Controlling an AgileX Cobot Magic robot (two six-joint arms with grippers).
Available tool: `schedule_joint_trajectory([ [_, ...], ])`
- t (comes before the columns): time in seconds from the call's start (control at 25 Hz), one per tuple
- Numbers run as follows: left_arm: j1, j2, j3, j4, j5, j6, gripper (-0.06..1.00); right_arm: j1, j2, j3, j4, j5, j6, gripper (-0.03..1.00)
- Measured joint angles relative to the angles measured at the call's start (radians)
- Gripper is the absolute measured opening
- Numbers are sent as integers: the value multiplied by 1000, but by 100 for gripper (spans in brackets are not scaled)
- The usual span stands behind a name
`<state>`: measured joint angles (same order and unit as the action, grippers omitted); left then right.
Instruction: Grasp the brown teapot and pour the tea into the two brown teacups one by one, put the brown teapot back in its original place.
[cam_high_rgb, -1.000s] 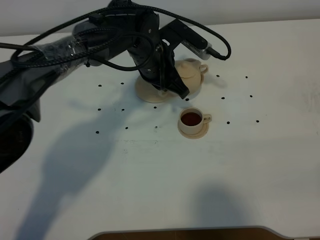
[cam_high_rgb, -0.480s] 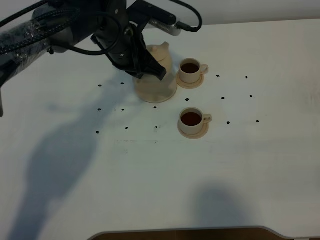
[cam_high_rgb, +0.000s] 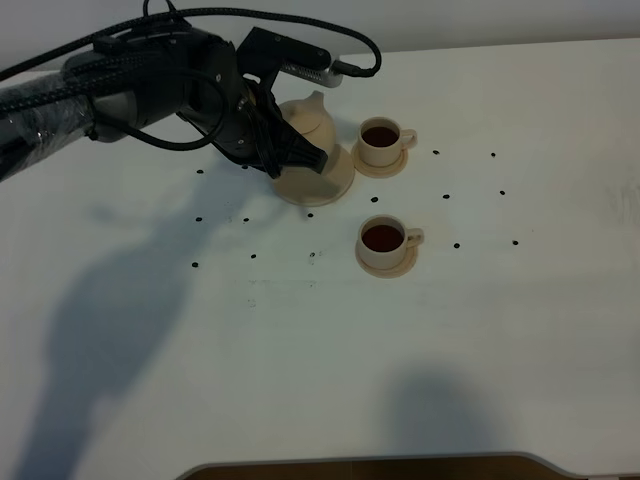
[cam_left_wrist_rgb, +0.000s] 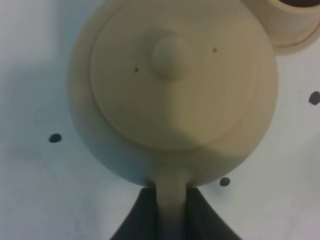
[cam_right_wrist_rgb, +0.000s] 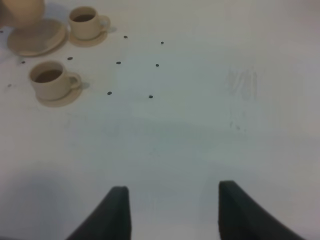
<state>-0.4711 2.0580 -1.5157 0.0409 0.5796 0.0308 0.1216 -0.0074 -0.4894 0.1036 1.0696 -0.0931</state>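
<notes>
The brown teapot (cam_high_rgb: 312, 118) hangs upright over the wide round saucer plate (cam_high_rgb: 322, 182); I cannot tell whether it touches the plate. My left gripper (cam_high_rgb: 300, 155) is shut on its loop handle (cam_left_wrist_rgb: 172, 200), with the knobbed lid (cam_left_wrist_rgb: 170, 52) straight below the camera. The far teacup (cam_high_rgb: 380, 140) and the near teacup (cam_high_rgb: 383, 240) stand on their saucers to the right of the plate, both holding dark tea. My right gripper (cam_right_wrist_rgb: 172, 210) is open and empty, well away over bare table. Its view shows both cups (cam_right_wrist_rgb: 87, 22) (cam_right_wrist_rgb: 50, 80) and the plate (cam_right_wrist_rgb: 35, 37).
The white table (cam_high_rgb: 500, 330) carries a grid of small black dots around the tea set. The left arm and its cables (cam_high_rgb: 130, 80) reach in from the upper left. A dark edge (cam_high_rgb: 370, 468) runs along the table's front.
The left arm has carried the teapot from beside the far teacup leftward to over the wide plate and brought it upright and lower. The cups have not moved.
</notes>
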Motion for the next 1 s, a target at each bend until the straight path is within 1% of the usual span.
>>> schedule_joint_trajectory([
  [0.28, 0, 0, 38, -12, -19, 0, 12, 0, 0, 0, 0, 0, 0, 40],
  [0.48, 0, 4, 77, -17, -62, -1, 12, 0, 0, 0, 0, 0, 0, 40],
  [0.68, 0, 29, 84, -18, -100, -1, 12, 0, 0, 0, 0, 0, 0, 40],
  [1.0, 0, 30, 84, -18, -105, -1, 12, 0, 0, 0, 0, 0, 0, 40],
])
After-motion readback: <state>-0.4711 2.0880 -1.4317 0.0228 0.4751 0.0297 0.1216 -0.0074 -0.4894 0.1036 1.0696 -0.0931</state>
